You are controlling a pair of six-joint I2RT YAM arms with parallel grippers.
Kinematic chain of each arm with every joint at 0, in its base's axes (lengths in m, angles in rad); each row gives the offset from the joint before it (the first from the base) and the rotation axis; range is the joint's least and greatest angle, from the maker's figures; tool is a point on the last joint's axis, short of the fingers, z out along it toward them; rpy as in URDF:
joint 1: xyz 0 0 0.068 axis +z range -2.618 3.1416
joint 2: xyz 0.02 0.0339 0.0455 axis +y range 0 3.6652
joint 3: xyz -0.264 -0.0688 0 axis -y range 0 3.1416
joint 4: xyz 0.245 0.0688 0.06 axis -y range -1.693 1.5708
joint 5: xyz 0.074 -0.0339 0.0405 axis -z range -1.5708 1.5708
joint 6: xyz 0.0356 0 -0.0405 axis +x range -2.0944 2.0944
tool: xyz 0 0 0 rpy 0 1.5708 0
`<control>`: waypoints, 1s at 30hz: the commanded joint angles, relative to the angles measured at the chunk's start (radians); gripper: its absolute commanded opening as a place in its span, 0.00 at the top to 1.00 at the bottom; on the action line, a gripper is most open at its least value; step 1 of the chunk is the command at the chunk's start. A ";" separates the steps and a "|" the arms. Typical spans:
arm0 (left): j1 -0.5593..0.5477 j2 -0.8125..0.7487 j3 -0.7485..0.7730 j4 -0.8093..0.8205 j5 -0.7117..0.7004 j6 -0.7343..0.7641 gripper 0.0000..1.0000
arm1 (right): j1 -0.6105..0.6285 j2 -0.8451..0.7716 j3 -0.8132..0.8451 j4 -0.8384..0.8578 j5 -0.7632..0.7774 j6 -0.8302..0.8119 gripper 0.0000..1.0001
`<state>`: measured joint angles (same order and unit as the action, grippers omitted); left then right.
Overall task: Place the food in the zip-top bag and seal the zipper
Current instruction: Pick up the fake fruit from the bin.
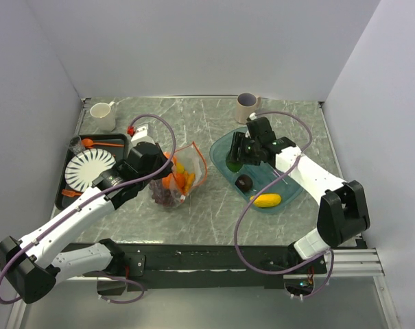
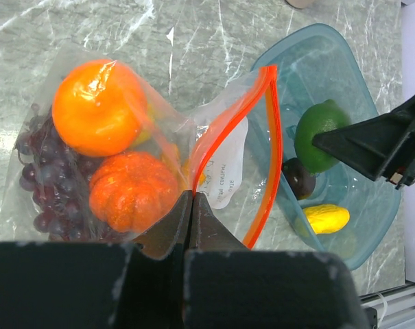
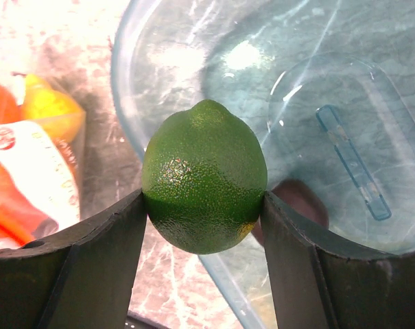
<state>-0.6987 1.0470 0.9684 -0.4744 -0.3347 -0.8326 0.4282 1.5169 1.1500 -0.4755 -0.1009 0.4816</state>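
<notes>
The clear zip-top bag lies at the table's middle, its mouth facing the bowl. It holds an orange, a ribbed orange fruit and purple grapes. My left gripper is shut on the bag's mouth edge at the orange-red zipper strip and holds the mouth open; it also shows in the top view. My right gripper is shut on a green fruit above the bowl's left rim, also in the top view. A dark plum and a long yellow vegetable lie in the bowl.
The translucent teal bowl stands right of the bag. A black tray at the left holds a white plate and orange cutlery. A white cup and a grey cup stand at the back.
</notes>
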 commanded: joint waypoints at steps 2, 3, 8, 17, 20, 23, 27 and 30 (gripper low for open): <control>0.004 0.002 0.004 0.040 0.023 -0.002 0.99 | 0.001 -0.076 -0.016 0.009 -0.031 0.014 0.63; 0.004 0.002 0.006 0.040 0.025 -0.002 0.99 | 0.003 -0.087 -0.016 0.006 -0.036 0.012 0.63; 0.004 0.001 -0.002 0.048 0.036 -0.002 0.99 | 0.003 -0.101 0.005 -0.037 -0.074 -0.005 0.64; 0.004 0.005 0.000 0.048 0.046 0.000 0.99 | 0.038 -0.182 0.002 -0.014 -0.166 0.008 0.64; 0.004 0.008 0.000 0.046 0.051 -0.002 0.99 | 0.060 -0.218 -0.003 0.015 -0.201 0.023 0.64; 0.004 0.007 -0.004 0.054 0.059 -0.003 0.99 | 0.086 -0.228 -0.001 0.034 -0.212 0.038 0.64; 0.004 0.007 -0.005 0.053 0.059 0.000 0.99 | 0.130 -0.242 -0.006 0.046 -0.158 0.063 0.64; 0.004 0.005 -0.004 0.043 0.054 0.000 0.99 | 0.147 -0.245 -0.010 0.078 -0.186 0.069 0.64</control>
<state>-0.6987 1.0565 0.9684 -0.4576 -0.2855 -0.8330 0.5507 1.3045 1.1389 -0.4686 -0.2764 0.5274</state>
